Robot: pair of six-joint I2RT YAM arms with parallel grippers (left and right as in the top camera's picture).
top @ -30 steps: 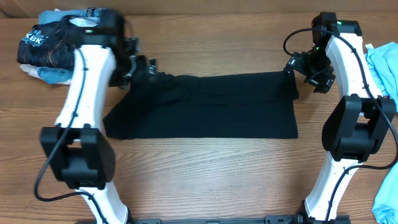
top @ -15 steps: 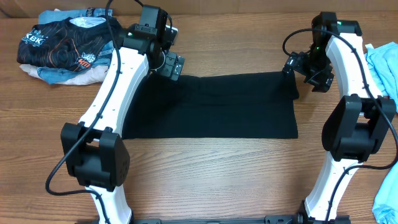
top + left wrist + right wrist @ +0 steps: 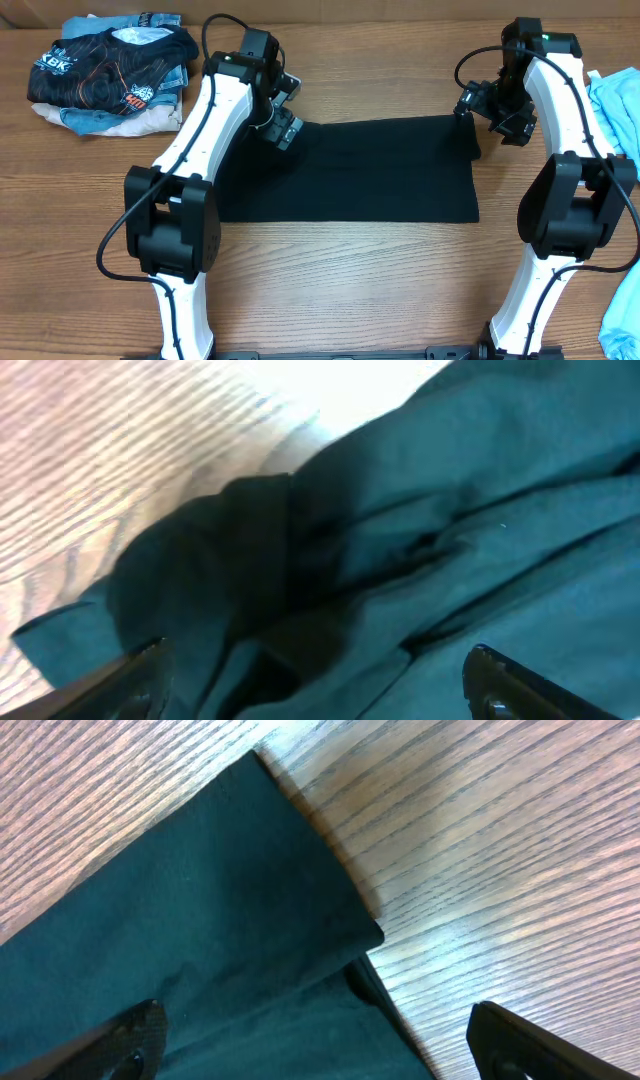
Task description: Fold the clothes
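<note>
Here we see the black T-shirt (image 3: 370,170) lying flat on the wooden worktop (image 3: 350,290), folded into a long band that runs left to right between the two arms. Its near edge is straight, and its left end is partly hidden under the left arm.

The left end effector (image 3: 283,128) hangs over the far left corner of the band, spread wide and holding nothing. From the left wrist camera we look down on rumpled fabric with several creases, a darker flap lying over the rest, and bare wood at the upper left. Its two fingertips (image 3: 110,685) show at the bottom corners, well apart, with only cloth in view between them.

The right end effector (image 3: 478,108) sits at the far right corner of the shirt, likewise released and empty. From the right wrist camera we see a folded corner of the cloth ending in a clean point against the wood grain, with a second layer showing just beneath it. Whether either pair of tips touches the fabric, we cannot tell.

At the far left corner of the worktop lies a heap of clothes (image 3: 105,70), topped by a black shirt with orange and white print, well apart from the T-shirt. A light blue cloth (image 3: 615,95) lies at the right edge, beyond the right arm.
</note>
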